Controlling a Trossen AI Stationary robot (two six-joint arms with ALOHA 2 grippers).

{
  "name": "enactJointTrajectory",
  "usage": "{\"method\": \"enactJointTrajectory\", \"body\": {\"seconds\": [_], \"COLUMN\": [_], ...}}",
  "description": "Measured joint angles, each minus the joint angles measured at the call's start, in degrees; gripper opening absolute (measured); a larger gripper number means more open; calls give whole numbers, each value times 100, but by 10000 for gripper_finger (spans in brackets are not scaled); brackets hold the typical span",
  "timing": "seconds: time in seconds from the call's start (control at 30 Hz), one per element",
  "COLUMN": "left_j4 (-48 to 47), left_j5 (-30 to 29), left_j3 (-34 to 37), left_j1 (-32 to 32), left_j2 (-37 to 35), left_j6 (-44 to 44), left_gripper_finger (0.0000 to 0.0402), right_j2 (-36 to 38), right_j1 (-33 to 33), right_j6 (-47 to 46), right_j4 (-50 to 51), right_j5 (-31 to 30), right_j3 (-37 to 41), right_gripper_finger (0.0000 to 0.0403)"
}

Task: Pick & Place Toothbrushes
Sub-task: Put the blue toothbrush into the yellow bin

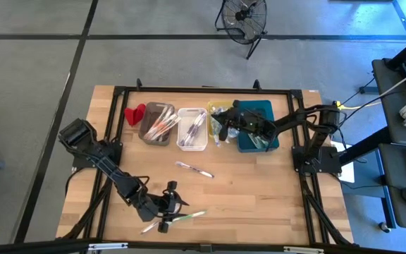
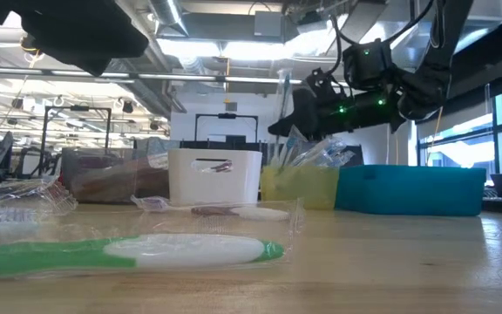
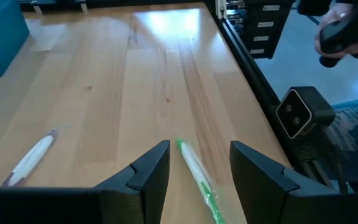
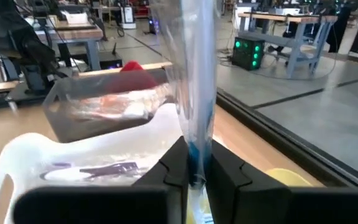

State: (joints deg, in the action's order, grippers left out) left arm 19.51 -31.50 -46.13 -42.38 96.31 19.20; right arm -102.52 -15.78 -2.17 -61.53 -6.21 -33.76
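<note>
My right gripper (image 1: pixel 220 129) hangs over the yellow bin (image 1: pixel 216 110), between the white bin (image 1: pixel 192 129) and the teal bin (image 1: pixel 257 125), shut on a blue toothbrush in a clear wrapper (image 4: pixel 194 74). My left gripper (image 3: pixel 197 171) is open near the table's near edge. Its fingers stand on either side of a green-and-white toothbrush (image 3: pixel 196 174) that lies flat on the table. Two more toothbrushes (image 1: pixel 194 169) (image 1: pixel 149 227) lie flat on the wood. The grey bin (image 1: pixel 157 123) and the white bin hold several toothbrushes. My right gripper pinches the wrapped blue toothbrush near its lower end (image 4: pixel 195 163) between its two fingers. The fingers lie about level, pointing toward the table's left, across the toothbrush. The toothbrush (image 2: pixel 284 92) stands nearly upright above the fingers, lifted clear above the bins.
A small red object (image 1: pixel 134 113) lies left of the grey bin. A black frame rail (image 1: pixel 203 90) runs round the table. A person's hand holding a dark controller (image 3: pixel 337 34) shows beyond the table's near edge. Bare wood lies between the bins and my left gripper.
</note>
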Motion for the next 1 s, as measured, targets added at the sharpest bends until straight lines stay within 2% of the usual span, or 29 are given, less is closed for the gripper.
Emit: {"method": "enactJointTrajectory", "body": {"seconds": [0.63, 0.77, 0.87, 1.0], "left_j4": [0, 0, 0, 0], "left_j5": [-34, -36, -38, -38], "left_j3": [0, 0, 0, 0], "left_j1": [-1, -1, -1, -1], "left_j2": [0, 0, 0, 0], "left_j6": [-38, -48, -48, -48], "left_gripper_finger": [162, 162, 162, 162], "right_j2": [0, 0, 0, 0], "right_j1": [52, 93, 87, 150], "right_j6": [312, 749, 738, 413], "right_j4": [233, 328, 497, 550], "right_j5": [54, -384, -720, -586], "right_j3": [-1, 0, 0, 0], "right_gripper_finger": [172, 199, 215, 233]}}
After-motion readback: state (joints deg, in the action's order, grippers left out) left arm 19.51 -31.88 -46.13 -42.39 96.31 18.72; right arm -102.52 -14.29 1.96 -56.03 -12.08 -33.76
